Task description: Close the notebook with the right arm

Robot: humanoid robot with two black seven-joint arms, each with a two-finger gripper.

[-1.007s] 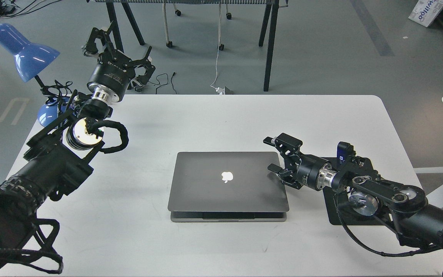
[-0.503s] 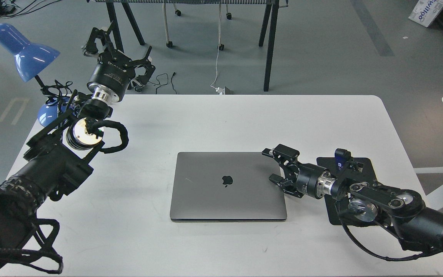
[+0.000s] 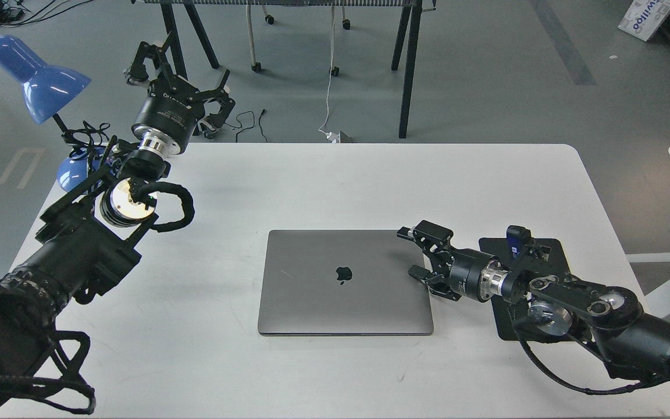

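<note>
The notebook [image 3: 345, 281] lies shut and flat in the middle of the white table [image 3: 335, 180], its grey lid up with the dark apple logo showing. My right gripper [image 3: 415, 253] is open at the lid's right edge, its fingers spread over the far right corner, holding nothing. The right arm reaches in from the lower right, with a blue piece [image 3: 515, 237] near the wrist. My left gripper [image 3: 181, 73] is raised beyond the table's far left corner, its fingers spread and empty.
A black mouse pad [image 3: 547, 256] lies under my right arm at the table's right side. A blue desk lamp [image 3: 35, 78] stands at the far left corner. Table legs and cables are on the floor beyond the table.
The lid has gone down from slightly ajar to fully flat, and the lit logo has gone dark. My right gripper lowered with it and stays at the lid's right edge. The left arm has not moved.
</note>
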